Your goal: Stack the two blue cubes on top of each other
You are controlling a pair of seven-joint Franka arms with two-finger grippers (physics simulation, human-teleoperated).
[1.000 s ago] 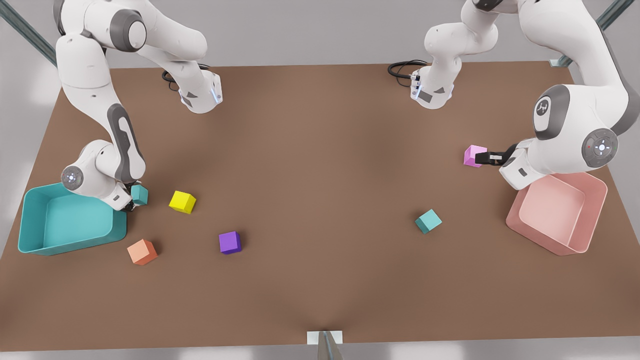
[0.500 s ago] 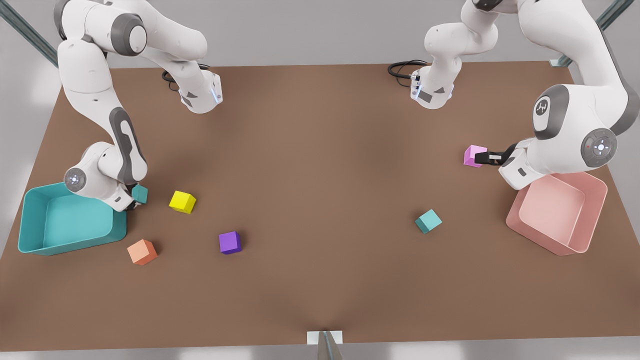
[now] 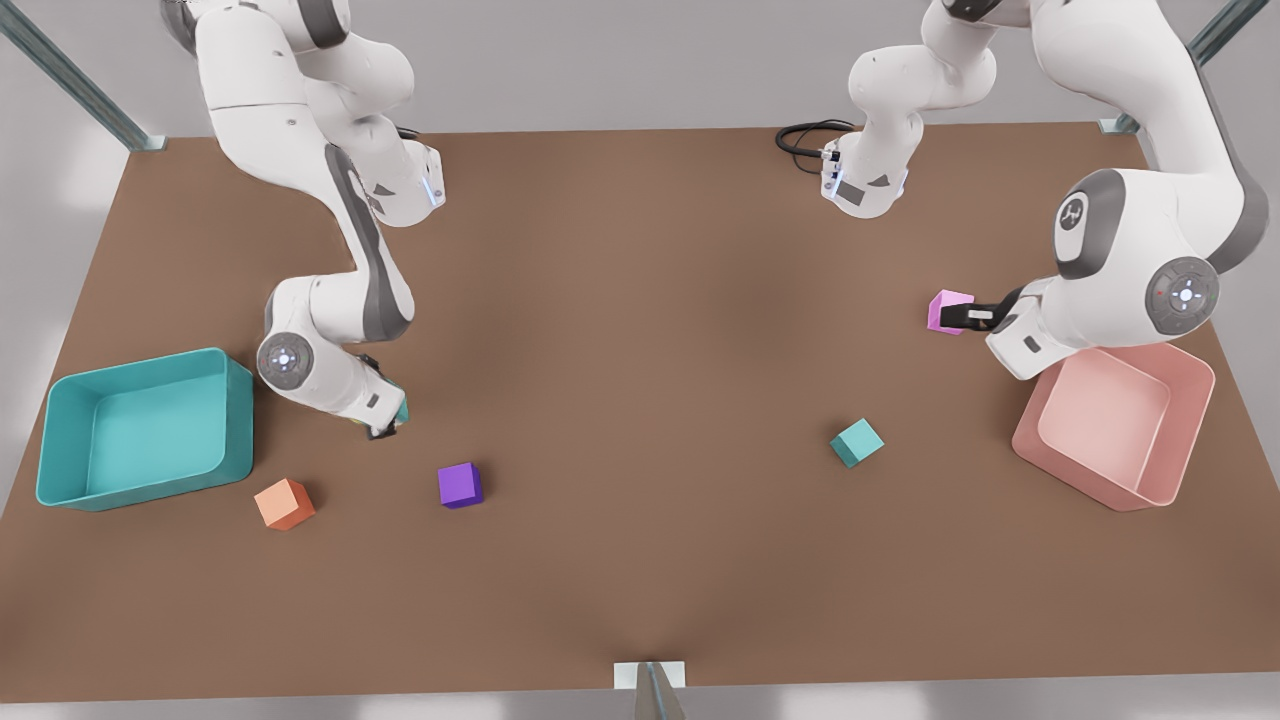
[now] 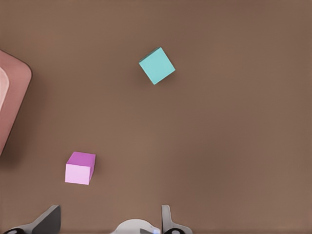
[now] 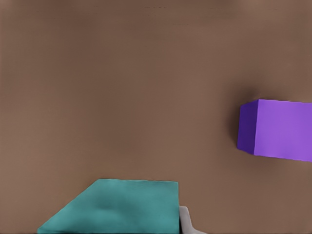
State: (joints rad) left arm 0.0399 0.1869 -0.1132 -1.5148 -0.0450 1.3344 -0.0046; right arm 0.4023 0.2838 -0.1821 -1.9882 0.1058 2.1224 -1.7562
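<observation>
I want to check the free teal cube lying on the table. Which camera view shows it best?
The left wrist view: the free teal cube lies whole and unobstructed on the table. The front view shows it smaller, toward its right. The right wrist view shows instead the other teal cube.

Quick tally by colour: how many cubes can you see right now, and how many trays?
Teal cubes: 2, one on the table, one in the right gripper
Purple cube: 1
Orange cube: 1
Pink cube: 1, by the left gripper
Trays: 2, teal, pink
Total: 7
</observation>
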